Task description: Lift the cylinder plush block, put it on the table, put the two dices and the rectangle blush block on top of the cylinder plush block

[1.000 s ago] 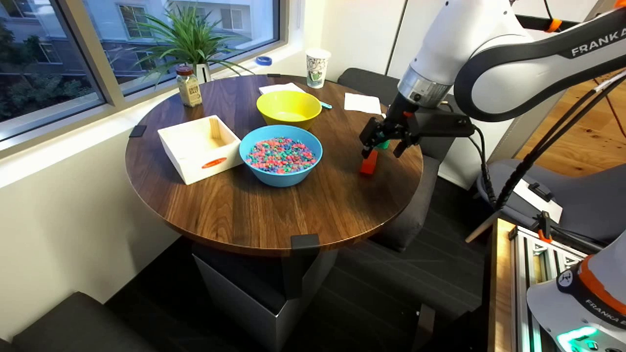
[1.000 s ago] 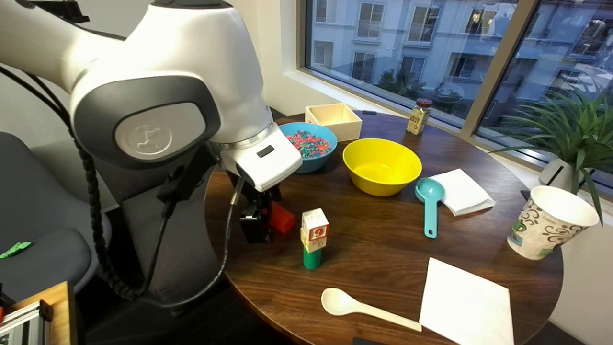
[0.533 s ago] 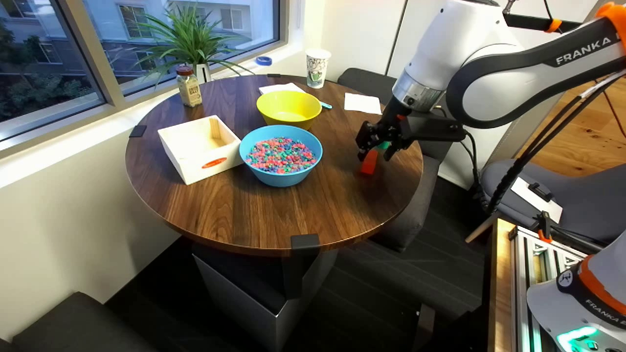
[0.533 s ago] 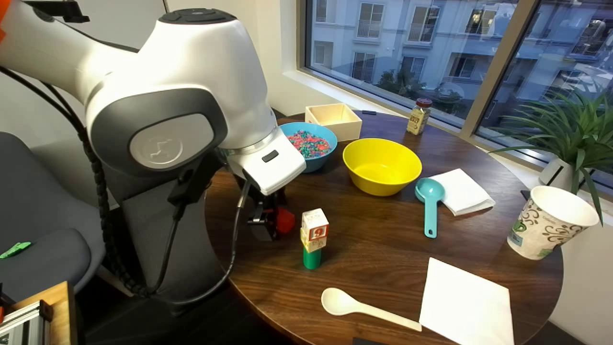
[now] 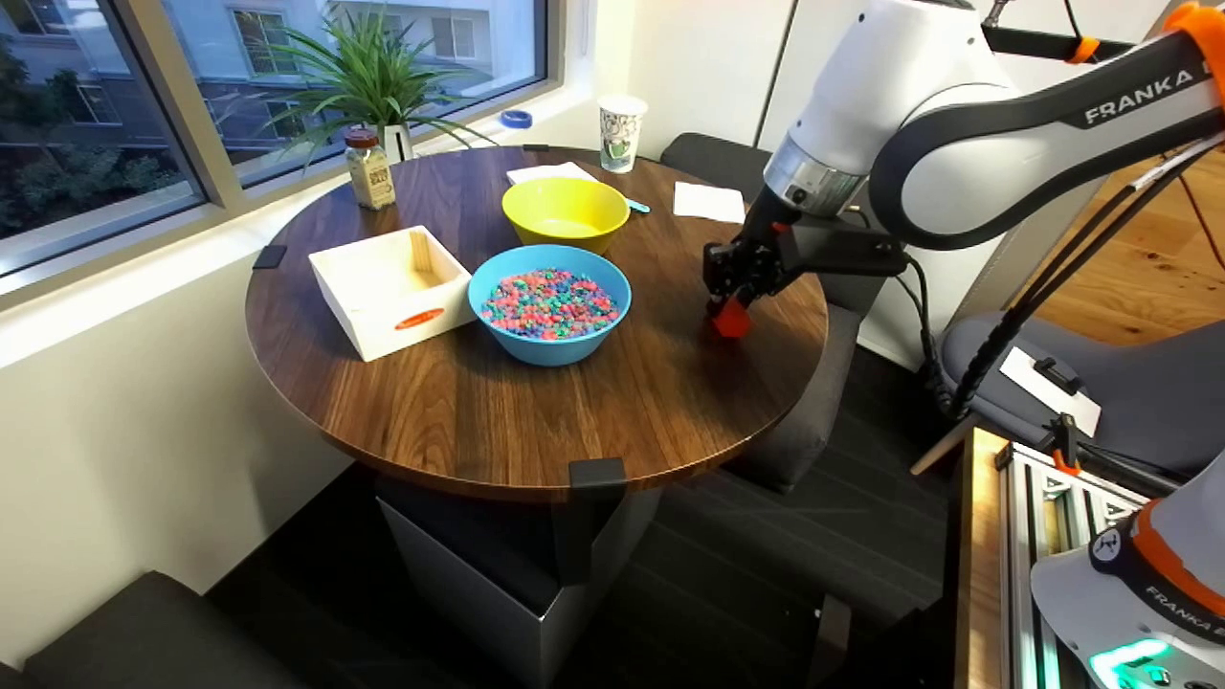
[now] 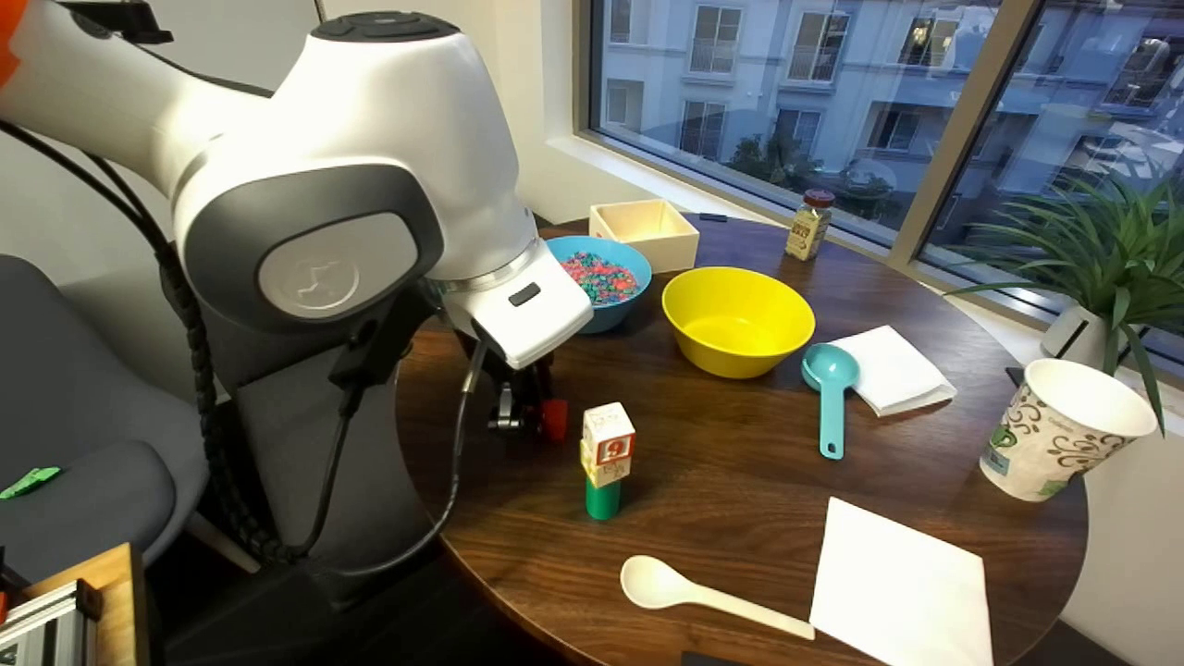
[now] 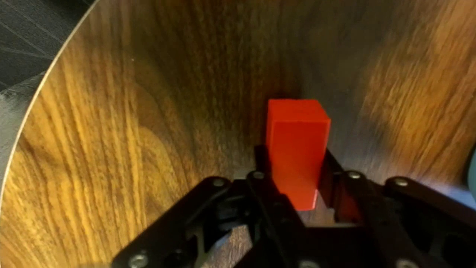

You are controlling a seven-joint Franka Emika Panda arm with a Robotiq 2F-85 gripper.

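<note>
table (image 5: pixel 517 421): round, dark wood; in an exterior view the rim curves by on the right, near the work, so a piece dropped that way might go over the side.
blue bowl (image 5: pixel 550 354): left of the gripper (image 7: pixel 296 163) in an exterior view, well apart, with open wood between.
gripper: pinching the red block (image 7: pixel 298 139), a finger against its left and right sides in the wrist view.
spoon (image 6: pixel 710 598): flat on the near part of the table in an exterior view, low enough to pass over.
red block: in the grip, left of and farther than the green block (image 6: pixel 602 500) in an exterior view; whether its underside is off the table, I cannot tell. Probably light and soft, giving under a squeeze, hardly slippery; the hold across its narrow width looks sound.
green block: upright and narrow, likely soft and light too, so a nudge could tip it; best approached from above only.
upper die (image 6: pixel 610 442): on the lower die (image 6: pixel 608 474), which sits on the green block; both look light, stiff and smooth, liable to slide if bumped. A small landing: the red block wants lowering level and centred there before the fingers part.
</note>
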